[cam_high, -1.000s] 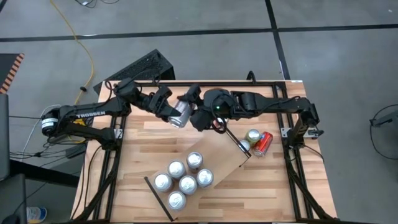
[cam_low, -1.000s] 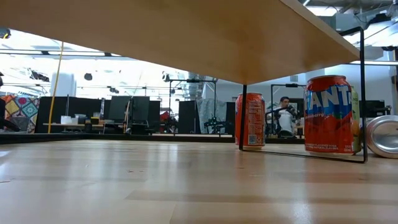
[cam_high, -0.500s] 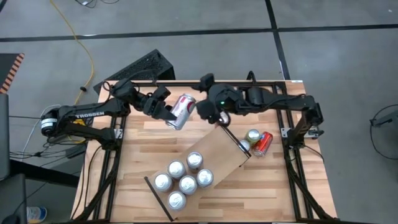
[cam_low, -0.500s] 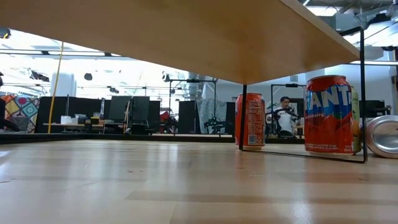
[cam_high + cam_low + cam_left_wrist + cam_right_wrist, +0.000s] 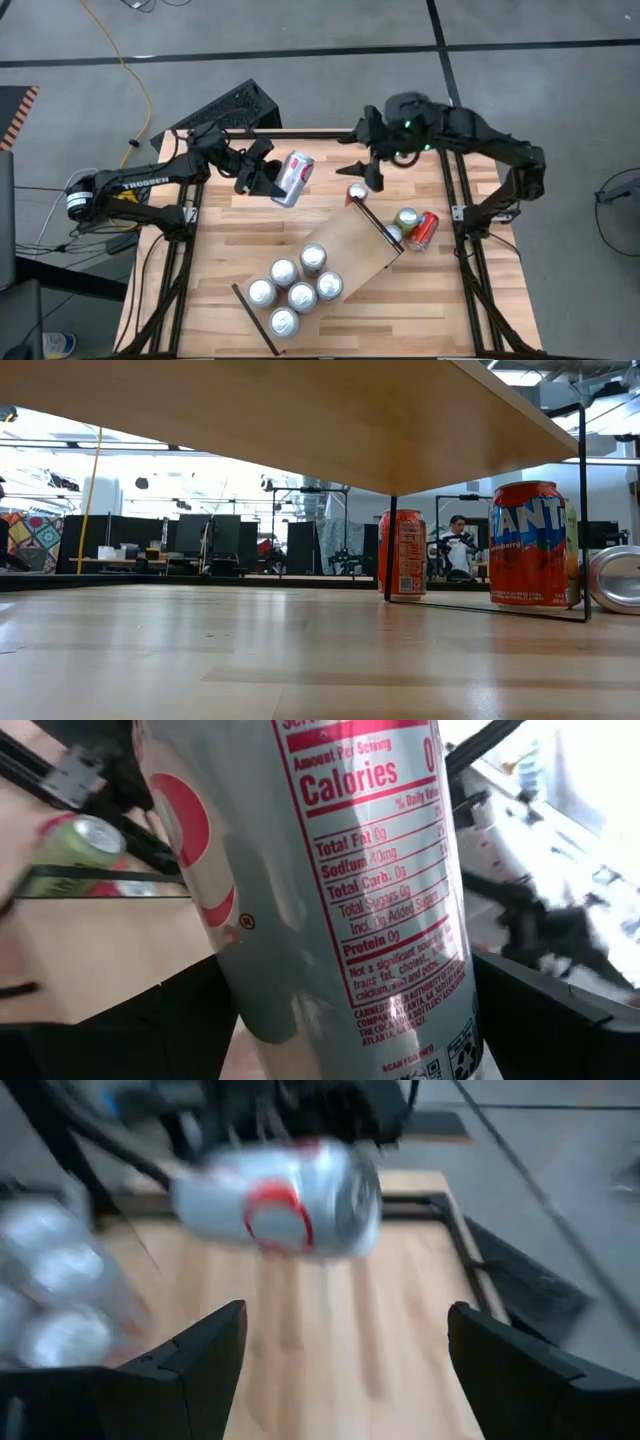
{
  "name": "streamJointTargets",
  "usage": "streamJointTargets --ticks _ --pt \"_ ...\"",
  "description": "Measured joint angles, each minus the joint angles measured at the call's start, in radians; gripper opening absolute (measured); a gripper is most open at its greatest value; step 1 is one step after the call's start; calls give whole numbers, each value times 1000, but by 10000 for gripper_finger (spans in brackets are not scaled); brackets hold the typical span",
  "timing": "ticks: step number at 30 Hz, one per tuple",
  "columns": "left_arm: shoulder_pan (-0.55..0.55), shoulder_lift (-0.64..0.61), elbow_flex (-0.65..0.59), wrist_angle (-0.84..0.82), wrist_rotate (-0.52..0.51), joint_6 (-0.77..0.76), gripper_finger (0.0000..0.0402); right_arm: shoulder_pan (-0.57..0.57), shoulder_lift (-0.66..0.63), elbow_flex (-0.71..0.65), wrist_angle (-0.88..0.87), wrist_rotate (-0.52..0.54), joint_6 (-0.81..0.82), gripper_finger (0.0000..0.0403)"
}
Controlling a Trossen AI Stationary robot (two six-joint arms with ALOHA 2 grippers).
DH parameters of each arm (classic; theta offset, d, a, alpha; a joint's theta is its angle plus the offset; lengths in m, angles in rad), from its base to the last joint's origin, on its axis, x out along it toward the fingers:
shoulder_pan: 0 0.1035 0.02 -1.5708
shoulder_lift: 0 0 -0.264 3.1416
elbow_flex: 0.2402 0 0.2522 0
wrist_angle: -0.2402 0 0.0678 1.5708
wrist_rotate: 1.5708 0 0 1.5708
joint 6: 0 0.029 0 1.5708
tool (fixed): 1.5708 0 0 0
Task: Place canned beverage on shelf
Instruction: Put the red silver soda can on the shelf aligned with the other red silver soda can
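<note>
left gripper [image 5: 268, 177]: closed on the can [image 5: 291, 178], which it holds in the air above the far left part of the table [image 5: 215, 245], not touching the wood.
can, axis: it lies almost on its side, the long axis running from the left gripper up toward the far right; its top end points away from this gripper.
can to shelf: the shelf [image 5: 345, 250] is nearer the camera side and to the right of the can, well apart; its free half is the end closest to the can, and six cans [image 5: 294, 285] stand together on the other half.
nearer arm: the left arm has the can, but the right arm is the nearer one to the shelf's free end. In my judgement the can must be turned upright before it goes down.
right gripper [image 5: 366, 163]: open wide, holding nothing, above the far edge of the table, apart from the can.
loose cans [image 5: 412, 226]: four more are on the table just beside the shelf's far end.
views: the high view gives the whole layout; the left wrist view shows the can's label [image 5: 375, 870] between the dark fingers [image 5: 130, 1040]; the right wrist view shows the can [image 5: 280, 1200] ahead of its spread fingers [image 5: 195, 1360]; the low view shows the shelf's underside [image 5: 300, 420] and orange cans [image 5: 530, 545], but no gripper.
</note>
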Motion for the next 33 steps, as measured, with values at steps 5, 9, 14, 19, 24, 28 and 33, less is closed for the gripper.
streamJointTargets --ticks 5,9,14,19,24,28,33 --pt "0 -1 80 -3 6 240 332 -40 -16 0 155 -150 38 331" --pt "0 0 211 -223 -5 471 332 -57 -18 0 235 -234 30 331" --pt "0 34 395 -374 124 676 332 -81 -17 0 305 -332 24 331" --pt "-12 85 504 -312 303 758 332 -69 -8 0 515 -484 52 331" --pt "-11 143 573 -299 404 830 332 -42 -8 0 720 -487 53 331" --pt "4 208 600 -297 489 812 332 -5 -10 2 739 -408 17 331" --pt "37 313 613 -307 582 728 332 7 -8 53 427 -258 -95 331"
